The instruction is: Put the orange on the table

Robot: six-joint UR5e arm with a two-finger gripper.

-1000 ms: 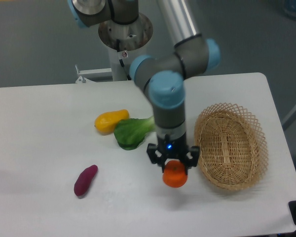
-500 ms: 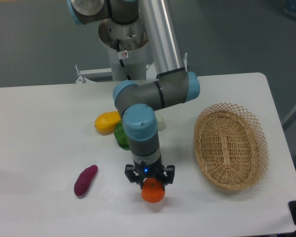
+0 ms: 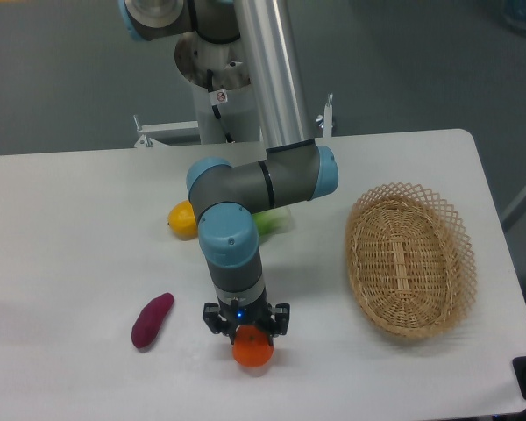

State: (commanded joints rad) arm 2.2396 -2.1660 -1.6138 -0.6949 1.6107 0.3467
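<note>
We see the pincer (image 3: 245, 331) clamped on the orange (image 3: 252, 349), low over the desk (image 3: 70, 228). Basket (image 3: 409, 260) holds nothing.

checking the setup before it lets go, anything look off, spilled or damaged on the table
Nothing stands out. The pincer holds the orange low over the table, intact. The wicker basket sits upright and empty on the right, and the purple sweet potato lies alone. The yellow fruit and green vegetable are partly hidden behind the arm.

End effector (image 3: 248, 338) downward, fingers closed
</note>
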